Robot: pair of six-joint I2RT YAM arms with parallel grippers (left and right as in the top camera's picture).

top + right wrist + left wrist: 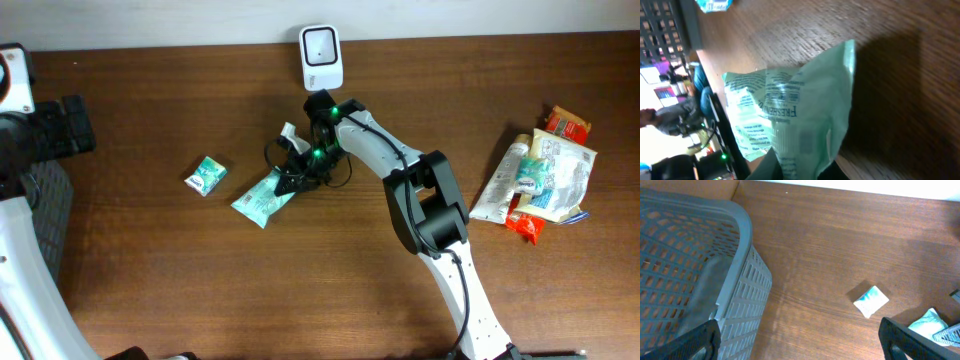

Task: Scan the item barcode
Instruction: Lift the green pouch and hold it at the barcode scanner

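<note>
Overhead: dark wood table (200, 290), white wall (150, 20); right claw (292, 182) pinches green packet (256, 201).

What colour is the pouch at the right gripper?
The pouch is pale mint green with dark print, clearest in the right wrist view.

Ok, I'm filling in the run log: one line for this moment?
right gripper: shut on green packet | left gripper: open, beside basket | scanner: packet not yet presented
</note>
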